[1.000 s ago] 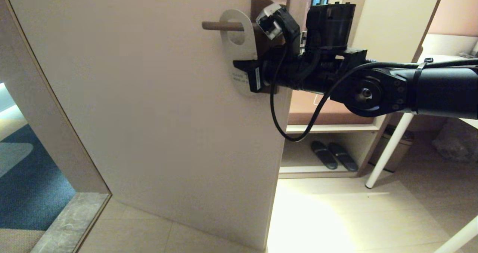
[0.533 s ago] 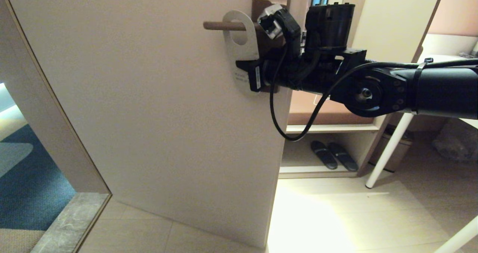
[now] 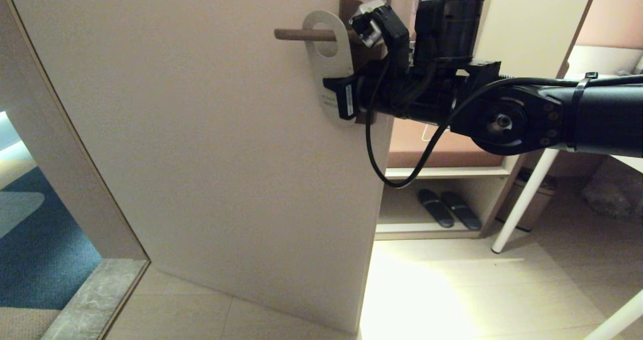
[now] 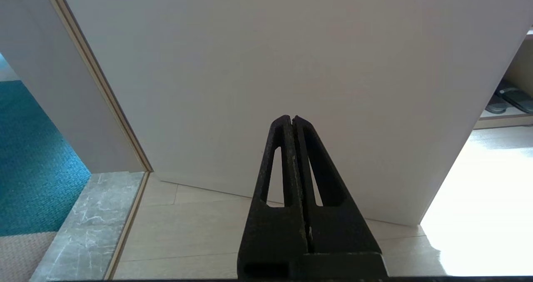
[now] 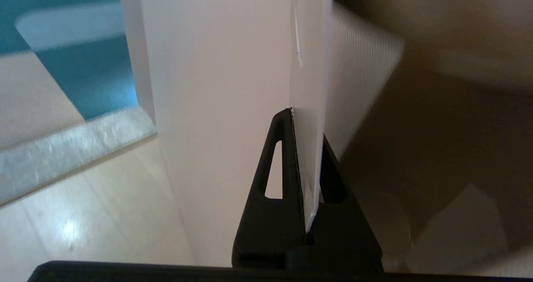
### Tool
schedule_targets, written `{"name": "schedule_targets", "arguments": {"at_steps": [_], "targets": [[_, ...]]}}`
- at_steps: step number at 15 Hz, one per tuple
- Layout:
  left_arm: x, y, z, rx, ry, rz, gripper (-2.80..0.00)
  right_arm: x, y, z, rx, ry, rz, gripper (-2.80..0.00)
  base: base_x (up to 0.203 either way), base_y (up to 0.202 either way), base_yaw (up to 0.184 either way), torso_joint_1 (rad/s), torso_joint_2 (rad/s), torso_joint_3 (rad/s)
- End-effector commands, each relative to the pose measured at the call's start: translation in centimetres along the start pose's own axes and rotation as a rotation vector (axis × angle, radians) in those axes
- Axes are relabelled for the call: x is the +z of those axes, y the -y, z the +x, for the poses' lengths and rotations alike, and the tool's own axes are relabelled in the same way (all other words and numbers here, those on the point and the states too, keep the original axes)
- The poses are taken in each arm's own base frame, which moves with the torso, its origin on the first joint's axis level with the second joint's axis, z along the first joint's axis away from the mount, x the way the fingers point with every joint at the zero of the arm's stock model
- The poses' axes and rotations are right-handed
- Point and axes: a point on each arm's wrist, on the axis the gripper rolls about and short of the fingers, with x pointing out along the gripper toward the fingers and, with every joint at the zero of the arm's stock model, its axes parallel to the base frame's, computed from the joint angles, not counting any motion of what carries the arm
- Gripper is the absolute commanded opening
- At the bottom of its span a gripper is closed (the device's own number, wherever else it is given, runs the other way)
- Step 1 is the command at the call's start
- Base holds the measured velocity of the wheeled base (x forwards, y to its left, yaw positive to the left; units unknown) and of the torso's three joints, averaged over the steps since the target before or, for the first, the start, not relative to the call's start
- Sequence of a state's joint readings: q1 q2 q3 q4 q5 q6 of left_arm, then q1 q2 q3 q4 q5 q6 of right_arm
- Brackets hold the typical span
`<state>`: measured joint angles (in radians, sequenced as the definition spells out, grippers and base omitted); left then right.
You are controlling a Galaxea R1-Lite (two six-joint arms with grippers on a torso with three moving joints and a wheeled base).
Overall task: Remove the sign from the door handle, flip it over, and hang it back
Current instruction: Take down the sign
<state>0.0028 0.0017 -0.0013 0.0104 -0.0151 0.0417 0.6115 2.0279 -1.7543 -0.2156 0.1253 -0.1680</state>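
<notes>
The sign (image 3: 332,71) shows its white side, and its large hole is threaded over the door handle (image 3: 301,34), a bronze-brown lever on the door. My right gripper (image 3: 337,94) reaches in from the right and is shut on the sign's lower half. In the right wrist view the sign (image 5: 310,107) stands edge-on, pinched between the black fingers (image 5: 283,165). The backplate is mostly hidden behind my right wrist. My left gripper (image 4: 292,119) is shut and empty, low in front of the door.
The beige door (image 3: 201,139) stands ajar, with its free edge just right of the handle. Past it are a shelf unit with black slippers (image 3: 447,208) and white table legs (image 3: 522,199). Blue carpet (image 3: 40,249) and a marble threshold lie at left.
My right gripper has slid the sign to the right along the handle, towards the backplate. The left arm has not moved.
</notes>
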Motion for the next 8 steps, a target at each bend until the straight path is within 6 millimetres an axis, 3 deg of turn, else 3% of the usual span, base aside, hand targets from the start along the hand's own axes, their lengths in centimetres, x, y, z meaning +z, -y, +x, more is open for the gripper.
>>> {"name": "schedule_targets", "arguments": {"at_steps": [1,8], "targets": [[0.0,0.0,0.0,0.0,-0.002,0.001,-2.8,0.6,-0.1,-0.9,-0.016,-0.015,0.001,-2.8,0.0,0.0,0.0,0.0,0.0,0.0],[0.0,0.0,0.0,0.0,-0.001,0.001,-2.8,1.5,-1.8,-1.1,-0.045,-0.006,0.078,-2.8,0.0,0.0,0.0,0.0,0.0,0.0]]}}
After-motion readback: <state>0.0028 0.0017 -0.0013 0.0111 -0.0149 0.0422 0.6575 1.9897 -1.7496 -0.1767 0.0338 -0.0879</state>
